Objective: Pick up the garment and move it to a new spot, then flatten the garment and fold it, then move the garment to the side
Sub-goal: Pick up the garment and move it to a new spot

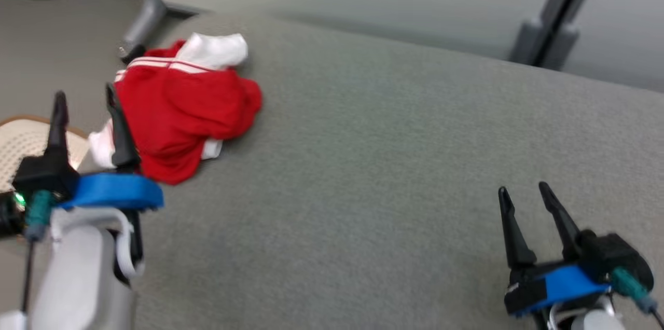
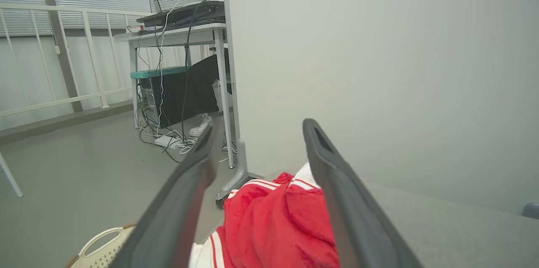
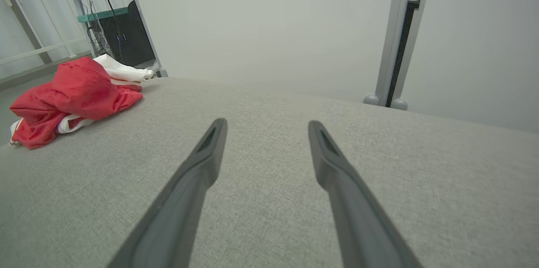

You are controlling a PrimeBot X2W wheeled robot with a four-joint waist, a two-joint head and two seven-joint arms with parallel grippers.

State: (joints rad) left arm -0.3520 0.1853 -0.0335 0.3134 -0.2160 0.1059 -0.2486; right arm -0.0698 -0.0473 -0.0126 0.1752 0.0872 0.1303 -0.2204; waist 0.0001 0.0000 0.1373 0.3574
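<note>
Crumpled red-and-white garment point(image 1: 181, 107) lies at ten o'clock on the grey fabric tabletop point(image 1: 373, 174), by its edge; left gripper point(image 1: 84, 94) spread, one finger just beside the cloth, pinching nothing; right gripper point(image 1: 523, 188) spread too, at five o'clock, well apart; pale woven basket point(image 1: 21, 143) on the floor at nine o'clock; grey partition foot point(image 1: 145, 18) just behind the garment.

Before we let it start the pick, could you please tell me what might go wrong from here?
1. The garment lies bunched at the left edge of the table, so a nudge from the open left end effector could push it off toward the basket.
2. Its red and white layers are crumpled together, so a pinch may catch only one fold.
3. The open right end effector is far from it, so a one-armed lift might drag cloth.
</note>
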